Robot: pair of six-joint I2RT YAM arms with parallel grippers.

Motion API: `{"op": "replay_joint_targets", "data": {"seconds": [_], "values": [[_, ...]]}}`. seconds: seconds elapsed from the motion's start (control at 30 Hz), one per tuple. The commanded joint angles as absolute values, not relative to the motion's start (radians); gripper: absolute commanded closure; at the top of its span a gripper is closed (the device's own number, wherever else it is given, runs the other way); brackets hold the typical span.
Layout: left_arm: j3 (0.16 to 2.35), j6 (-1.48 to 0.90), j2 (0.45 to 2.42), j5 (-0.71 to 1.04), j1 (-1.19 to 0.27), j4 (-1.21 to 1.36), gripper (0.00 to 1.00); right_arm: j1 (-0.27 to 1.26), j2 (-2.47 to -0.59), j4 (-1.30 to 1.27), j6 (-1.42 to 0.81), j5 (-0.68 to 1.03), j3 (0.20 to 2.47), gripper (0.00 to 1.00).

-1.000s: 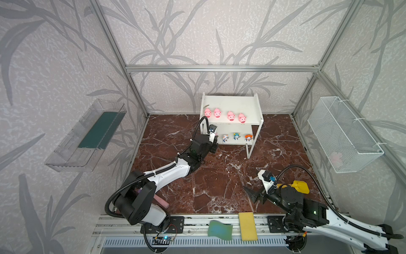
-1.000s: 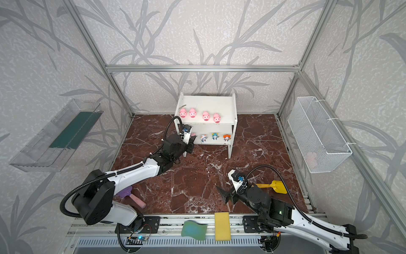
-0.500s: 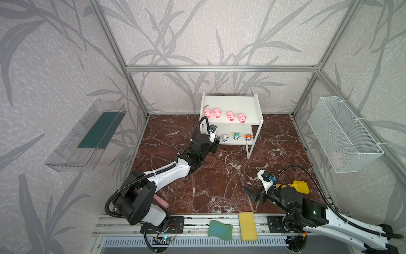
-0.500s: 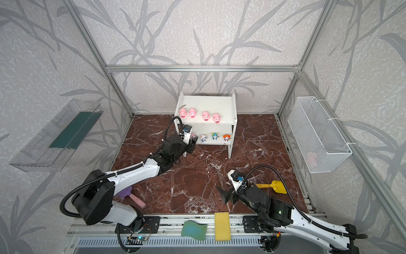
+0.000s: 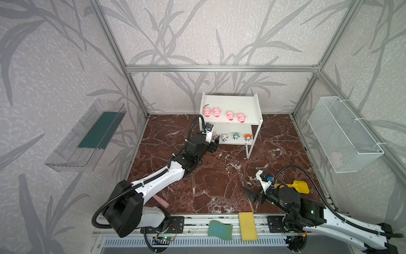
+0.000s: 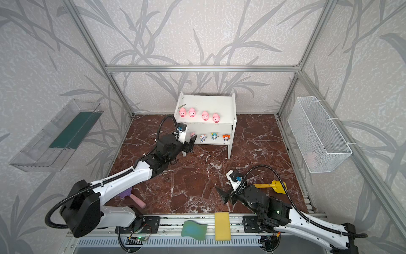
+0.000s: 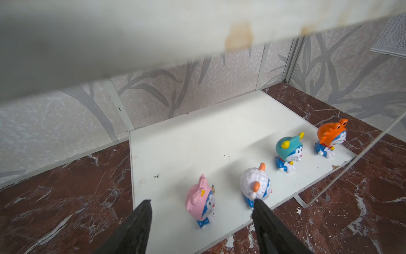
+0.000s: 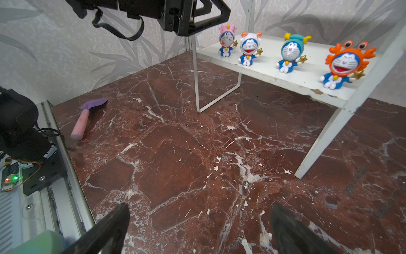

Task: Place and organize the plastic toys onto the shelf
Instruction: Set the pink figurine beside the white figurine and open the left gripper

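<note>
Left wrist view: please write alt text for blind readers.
Four small plastic cartoon figurines stand in a row on the white shelf's lower board. The left end effector is open, its black fingers either side of the pink-hooded figurine, not touching it.

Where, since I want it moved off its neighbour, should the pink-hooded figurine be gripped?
Grip the pink-hooded figurine across the sides of its round hood, its widest part, coming in level from the open front of the shelf: the upper board covers it from above. It stands upright near the front edge; keep one jaw clear of the white-hooded figurine close beside it.
</note>
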State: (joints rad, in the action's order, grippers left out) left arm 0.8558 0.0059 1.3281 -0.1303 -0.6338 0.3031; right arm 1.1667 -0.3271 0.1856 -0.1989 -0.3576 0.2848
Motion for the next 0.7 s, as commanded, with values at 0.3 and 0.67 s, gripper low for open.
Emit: {"op": "replay_joint_targets", "data": {"seconds": [0.3,0.67], "values": [[0.834,-0.048,1.167,-0.061,-0.631,0.169,0.42,1.169,-0.381,0.146,-0.243,-0.385,0.291,0.01],[0.739,-0.111,1.06,-0.053,-0.635,0.121,0.67,1.162,-0.472,0.185,-0.351,-0.528,0.308,0.0]]}}
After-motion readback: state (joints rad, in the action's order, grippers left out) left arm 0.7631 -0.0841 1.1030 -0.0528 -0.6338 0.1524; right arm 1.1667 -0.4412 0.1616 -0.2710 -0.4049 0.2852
